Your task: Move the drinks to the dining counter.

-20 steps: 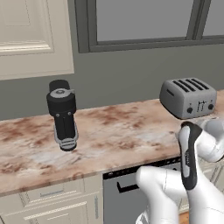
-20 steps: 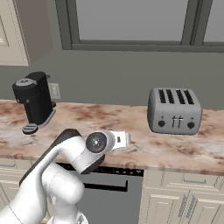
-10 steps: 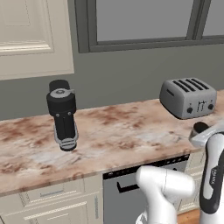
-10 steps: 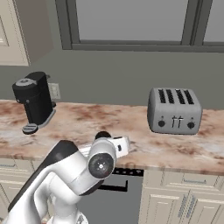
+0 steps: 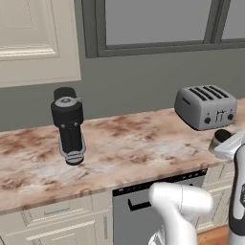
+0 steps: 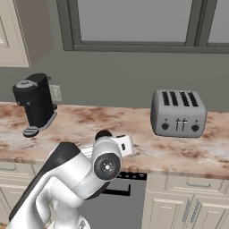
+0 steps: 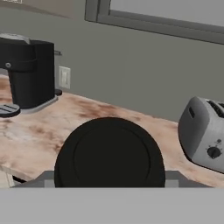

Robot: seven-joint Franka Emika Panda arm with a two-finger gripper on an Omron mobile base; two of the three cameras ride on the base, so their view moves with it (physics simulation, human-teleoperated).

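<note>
Hand view: the cup's black lid (image 7: 109,153) sits right at the gripper, jaws part-open around it, so the cup looks held. Left base view catches that cup (image 5: 221,139) beside the toaster (image 5: 206,106). Right base view adds the coffee machine (image 6: 35,103) on the worktop (image 6: 89,125).

In the hand view a round black lid (image 7: 109,153) at the lower centre hid the claw's finger tips and whatever body sat beneath it, so a grip could not be confirmed. The silver four-slot toaster (image 7: 205,133) was cut off by the right edge there, and the black coffee machine (image 7: 26,72) by the left edge. In the left base view a small dark-topped item (image 5: 221,137) at the right edge was largely hidden by the white arm. In the right base view the arm covered part of the veined beige stone surface (image 6: 179,150).
</note>
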